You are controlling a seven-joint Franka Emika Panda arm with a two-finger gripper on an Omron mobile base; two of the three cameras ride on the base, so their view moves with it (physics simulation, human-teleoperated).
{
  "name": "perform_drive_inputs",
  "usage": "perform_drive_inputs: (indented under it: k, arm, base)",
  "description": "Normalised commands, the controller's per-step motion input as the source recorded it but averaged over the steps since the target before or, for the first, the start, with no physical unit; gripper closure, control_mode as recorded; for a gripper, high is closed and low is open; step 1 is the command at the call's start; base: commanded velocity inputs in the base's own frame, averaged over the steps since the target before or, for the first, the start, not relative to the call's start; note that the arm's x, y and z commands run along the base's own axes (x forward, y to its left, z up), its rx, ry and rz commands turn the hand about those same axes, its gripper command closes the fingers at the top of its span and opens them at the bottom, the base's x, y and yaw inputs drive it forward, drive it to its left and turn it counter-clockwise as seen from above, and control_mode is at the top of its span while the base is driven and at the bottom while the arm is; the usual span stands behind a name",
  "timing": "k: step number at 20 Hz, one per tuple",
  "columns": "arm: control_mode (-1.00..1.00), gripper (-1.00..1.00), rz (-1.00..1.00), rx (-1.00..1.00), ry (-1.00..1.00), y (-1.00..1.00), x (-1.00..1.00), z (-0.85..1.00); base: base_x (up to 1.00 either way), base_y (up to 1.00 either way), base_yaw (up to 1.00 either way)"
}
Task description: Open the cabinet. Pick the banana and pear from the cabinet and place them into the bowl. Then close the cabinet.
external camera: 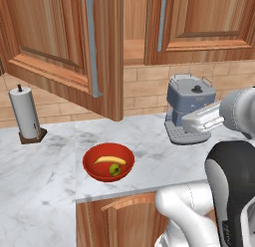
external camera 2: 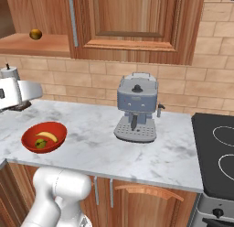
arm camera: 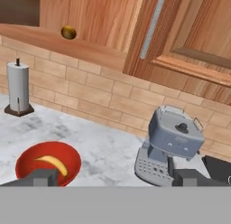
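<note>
The cabinet's left door [external camera: 60, 42] stands swung open over the counter, and its right door [external camera 2: 132, 20] is shut. On the marble counter sits the red bowl [external camera: 94, 166], with the banana [external camera: 110, 160] and the pear [external camera: 115, 169] lying inside it. The bowl [external camera 2: 32, 141] also appears in the right base view with the banana [external camera 2: 47, 136] and pear [external camera 2: 40, 143]. In the hand view the bowl [arm camera: 31, 162] holds the banana [arm camera: 55, 163]. My gripper [arm camera: 113, 178] hovers back from the counter, above and to the right of the bowl, open and empty.
A small round brownish fruit [arm camera: 68, 32] rests on the open cabinet shelf [external camera 2: 41, 45]. A grey coffee machine [external camera: 189, 109] stands right of the bowl, a paper-towel roll [external camera: 25, 114] to its left. A stove [external camera 2: 215, 153] borders the counter's right end. A low cabinet with a curved handle [external camera 2: 148, 190] lies below.
</note>
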Motion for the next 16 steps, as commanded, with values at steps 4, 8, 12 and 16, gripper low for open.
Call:
perform_drive_inputs:
  k: [4, 8, 12, 16]
  arm:
    - [-1.00, -1.00, 0.00, -0.04, -0.07, 0.45, -0.08, 0.00]
    - [-1.00, -1.00, 0.03, -0.03, -0.02, 0.39, -0.11, 0.00]
    - [-1.00, -1.00, 0.09, -0.01, 0.00, 0.42, -0.09, 0.00]
    - [-1.00, -1.00, 0.10, 0.00, 0.00, 0.34, -0.14, 0.00]
  base:
    - [0.00, 0.00, 0.00]
    - [0.00, 0.00, 0.00]
    - [0.00, 0.00, 0.00]
    - [0.00, 0.00, 0.00]
